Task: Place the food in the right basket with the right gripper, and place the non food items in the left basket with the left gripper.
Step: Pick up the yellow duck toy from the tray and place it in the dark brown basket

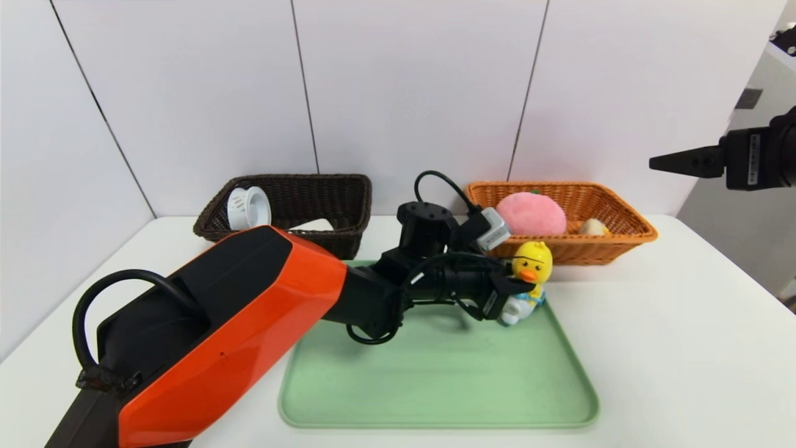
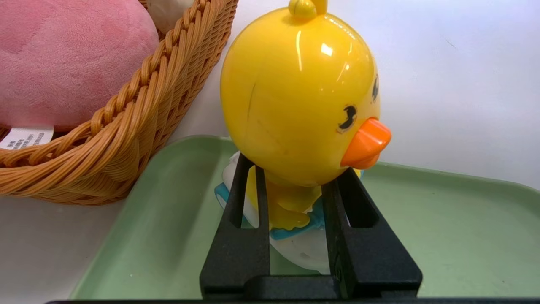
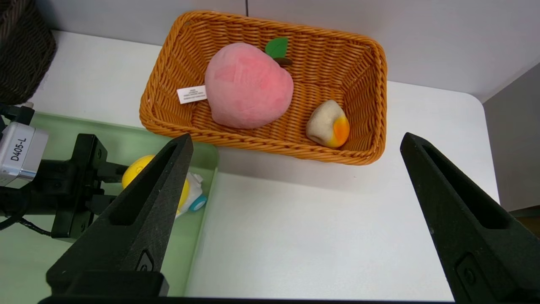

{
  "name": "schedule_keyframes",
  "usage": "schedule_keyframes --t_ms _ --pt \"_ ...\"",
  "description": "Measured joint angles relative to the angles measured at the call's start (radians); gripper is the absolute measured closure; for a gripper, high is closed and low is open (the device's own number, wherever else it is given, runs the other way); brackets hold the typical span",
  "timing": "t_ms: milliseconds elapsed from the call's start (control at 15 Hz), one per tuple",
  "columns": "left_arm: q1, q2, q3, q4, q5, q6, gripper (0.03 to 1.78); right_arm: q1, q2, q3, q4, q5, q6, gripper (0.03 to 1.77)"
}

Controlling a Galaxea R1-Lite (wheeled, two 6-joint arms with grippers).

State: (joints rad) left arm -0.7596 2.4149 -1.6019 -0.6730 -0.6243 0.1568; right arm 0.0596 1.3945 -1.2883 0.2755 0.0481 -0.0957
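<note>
A yellow duck toy [image 1: 532, 264] [image 2: 295, 97] stands upright at the far right corner of the green tray [image 1: 435, 386]. My left gripper [image 1: 519, 292] [image 2: 295, 169] is shut on the toy's body just under its head, one finger on each side. The right gripper [image 1: 678, 162] [image 3: 295, 139] hangs open and empty, high at the right above the white table beside the orange right basket [image 1: 622, 231] [image 3: 261, 143]. That basket holds a pink plush peach [image 1: 532, 213] [image 3: 249, 86] and a small cream and orange food piece [image 1: 592, 227] [image 3: 327, 124].
The dark brown left basket [image 1: 298, 183] stands at the back left with a white round item [image 1: 249, 207] inside. My left arm stretches across the tray. The orange basket's corner [image 2: 126, 126] lies close beside the duck.
</note>
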Motion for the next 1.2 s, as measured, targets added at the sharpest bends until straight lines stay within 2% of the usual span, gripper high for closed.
schedule_keyframes --t_ms 467,600,800,1200 --pt "0.0 -0.121 0.086 0.003 0.001 0.0 1.43 0.0 -0.003 0.01 0.0 0.0 0.005 0.1" --pt "0.004 -0.183 0.116 0.019 0.024 -0.002 1.43 -0.001 -0.007 0.015 -0.002 -0.001 0.007 0.1" --pt "0.025 -0.279 0.141 0.08 0.082 -0.016 1.43 -0.004 -0.011 0.019 -0.004 0.0 0.008 0.1" --pt "0.159 -0.467 0.141 0.314 0.092 -0.026 1.43 -0.004 -0.012 0.02 -0.007 0.001 0.007 0.1"
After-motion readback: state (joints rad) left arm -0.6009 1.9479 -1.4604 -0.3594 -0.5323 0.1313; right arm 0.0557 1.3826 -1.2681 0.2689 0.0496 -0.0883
